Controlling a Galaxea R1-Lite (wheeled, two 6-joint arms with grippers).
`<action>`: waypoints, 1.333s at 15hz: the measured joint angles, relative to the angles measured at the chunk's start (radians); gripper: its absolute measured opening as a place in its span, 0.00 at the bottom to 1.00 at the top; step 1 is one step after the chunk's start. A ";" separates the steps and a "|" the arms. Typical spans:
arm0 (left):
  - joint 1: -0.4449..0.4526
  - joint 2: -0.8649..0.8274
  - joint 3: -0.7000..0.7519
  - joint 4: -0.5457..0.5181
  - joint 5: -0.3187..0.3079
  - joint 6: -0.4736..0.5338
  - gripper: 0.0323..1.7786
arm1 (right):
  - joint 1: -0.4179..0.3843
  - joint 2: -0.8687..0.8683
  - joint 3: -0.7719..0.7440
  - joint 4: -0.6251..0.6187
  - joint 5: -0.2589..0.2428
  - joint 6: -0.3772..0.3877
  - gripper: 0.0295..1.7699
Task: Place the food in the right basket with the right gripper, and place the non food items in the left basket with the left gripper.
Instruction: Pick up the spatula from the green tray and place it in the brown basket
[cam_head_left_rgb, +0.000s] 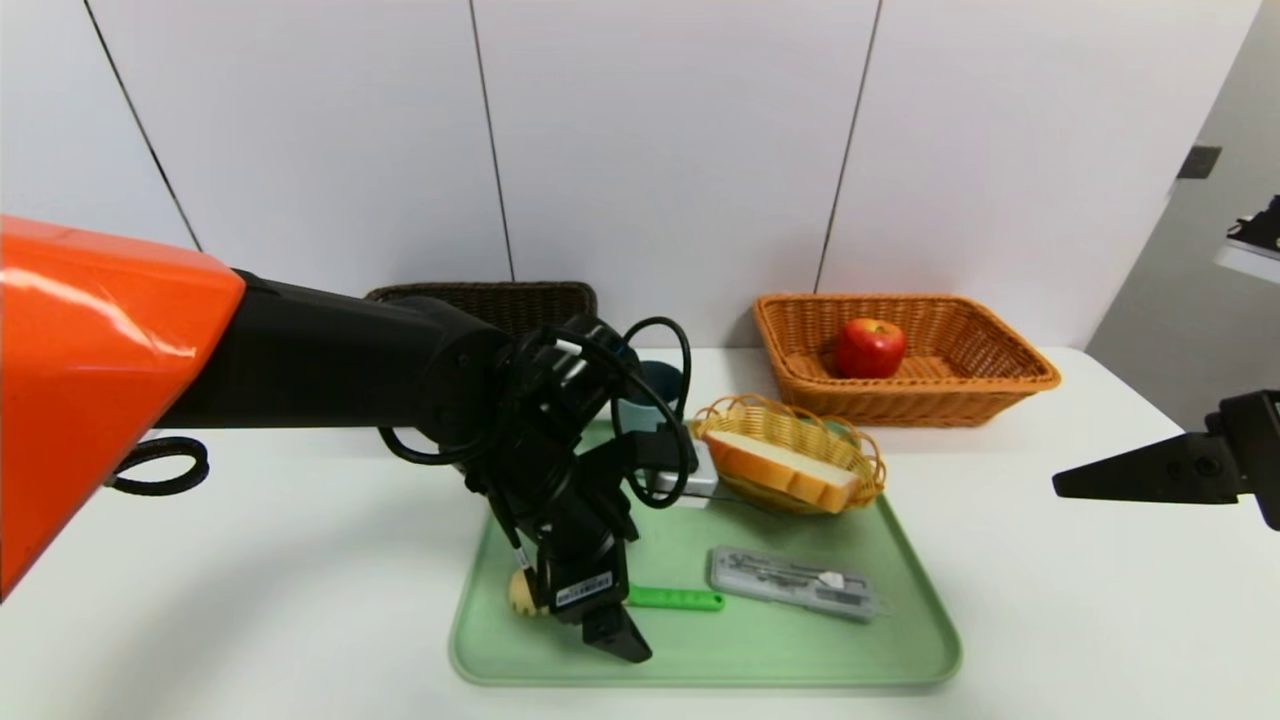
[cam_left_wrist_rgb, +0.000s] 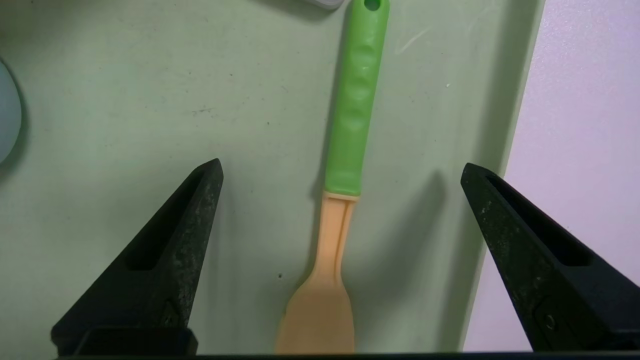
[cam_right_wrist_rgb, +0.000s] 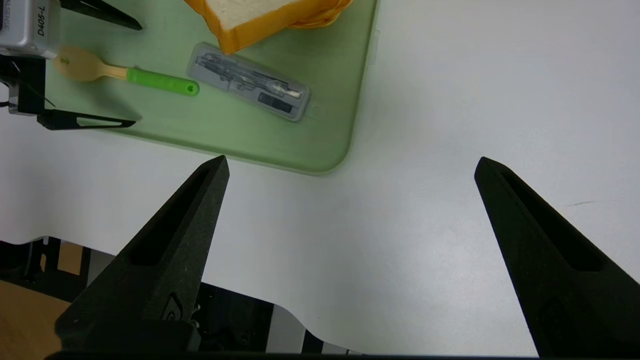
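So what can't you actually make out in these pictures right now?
- Head view: the left arm hides most of the dark left basket, so its contents cannot be seen.
- Head view: the left hand covers the middle of the spoon.
- Head view: a blue cup is largely hidden behind the arm.
- Head view: the right hand is seen side-on; its opening shows only in its wrist view.
- Left wrist view: the spoon bowl is cut off.

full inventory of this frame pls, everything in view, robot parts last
table: 1, white, under everything
tray: 1, green, table centre
spoon: 1, green handle, tan bowl, tray's near part
compass case: 1, grey, on tray
bread: 1 slice, in small wicker basket on tray
cup: 1, dark blue, behind left arm
apple: 1, red, in orange basket
brown basket: 1, far left
left gripper: open, above spoon
right gripper: open, over bare table, right
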 joint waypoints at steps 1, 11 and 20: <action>0.003 0.000 0.000 0.000 0.000 0.000 0.95 | 0.000 0.000 0.002 -0.001 0.000 0.000 0.96; 0.010 0.021 0.003 -0.010 0.013 0.041 0.95 | -0.001 -0.002 0.013 -0.010 -0.001 0.001 0.96; 0.012 0.021 0.005 -0.015 0.022 0.053 0.95 | -0.001 -0.003 0.042 -0.049 0.000 0.001 0.96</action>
